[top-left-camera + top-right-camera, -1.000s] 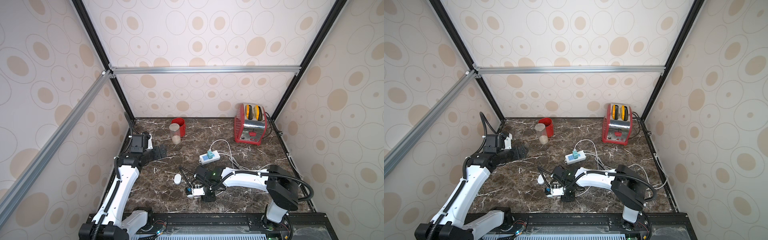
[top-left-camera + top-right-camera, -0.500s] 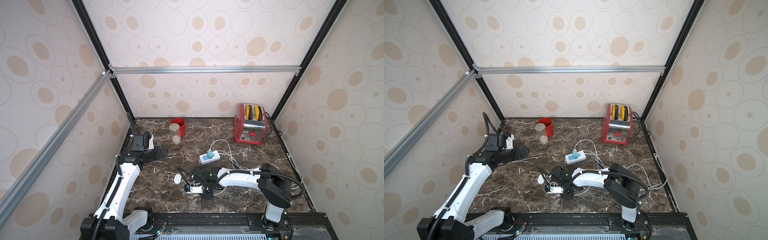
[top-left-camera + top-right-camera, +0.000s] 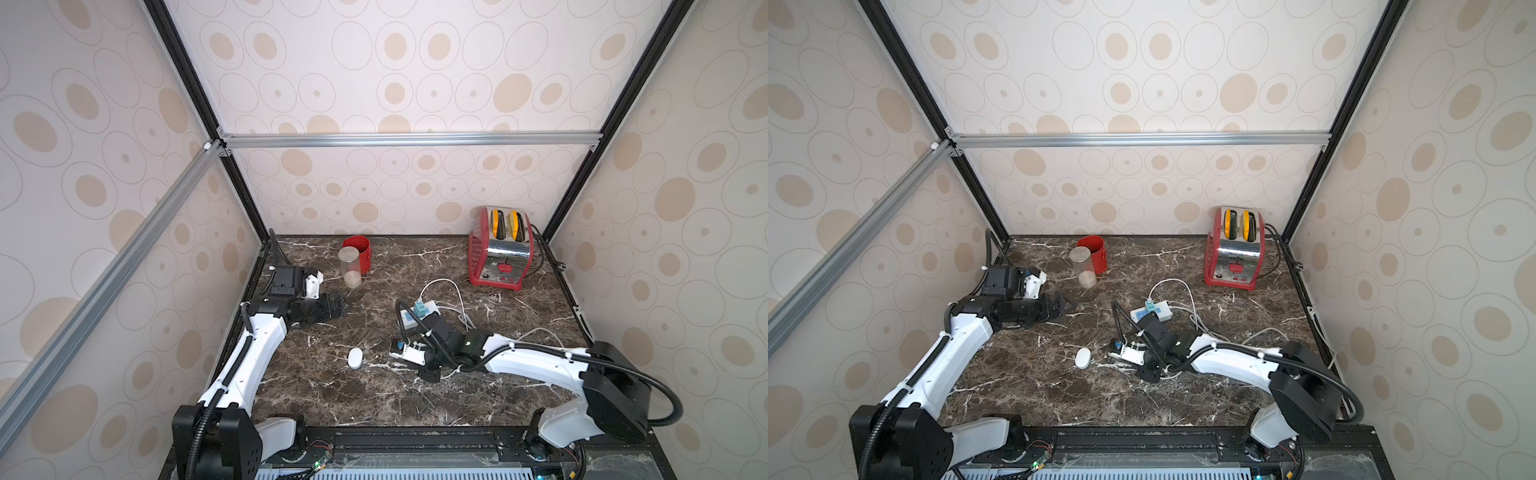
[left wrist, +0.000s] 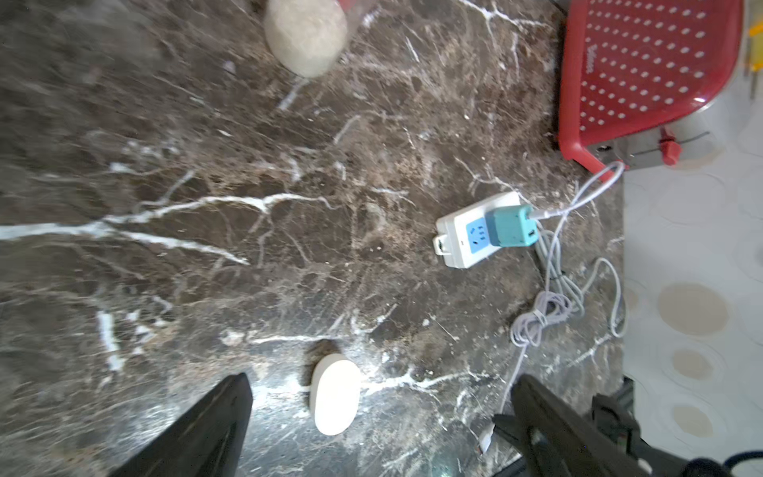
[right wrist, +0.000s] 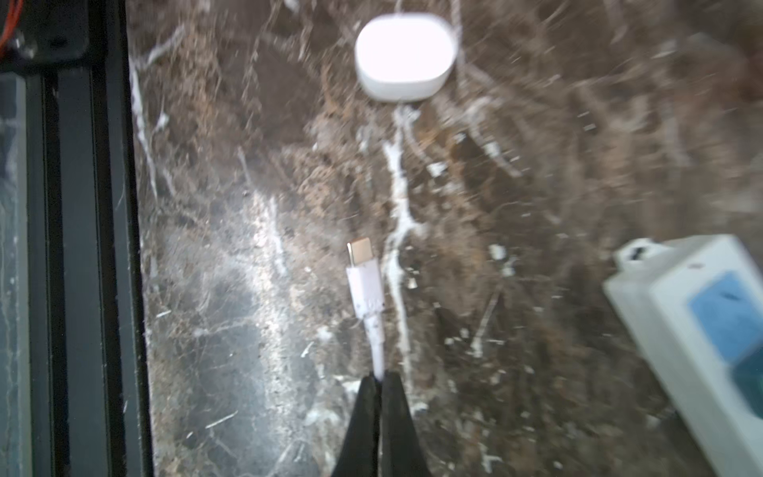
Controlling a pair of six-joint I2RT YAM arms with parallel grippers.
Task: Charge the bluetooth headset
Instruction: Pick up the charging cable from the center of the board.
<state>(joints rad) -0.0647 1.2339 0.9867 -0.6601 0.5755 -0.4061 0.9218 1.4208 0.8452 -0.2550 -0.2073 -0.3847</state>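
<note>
So, quick read on where this stands. The headset case [image 3: 355, 358] is lying flat on the tabletop [image 3: 374, 399] near the front, on its own with nothing touching it. It sits between the two arms, closer to the right one.

The right tool [image 5: 380, 378] is pinched fully closed on the white cable [image 5: 376, 351], just behind the plug [image 5: 360, 252]. The plug's metal tip sticks out in front and points roughly at the case, with a clear gap between them. The left tool [image 3: 337, 305] is spread wide open and holding nothing, hovering further back by the left wall.

Handling-wise, my guess is the case is light, hard and pretty slick: glossy rounded plastic on polished stone. It'll probably skate away the moment a plug pushes on it. I'd pin it with the open tool across the two long sides, low down, and keep clear of the end with the port. I can't actually see where that port is from any view.

As for writing, the case looks blank. The power strip [image 4: 475, 231] and the teal adapter [image 4: 510, 227] plugged into it show no text I can make out. There's some raised script on the side of the red toaster [image 4: 644, 62], but it's too small to read.
</note>
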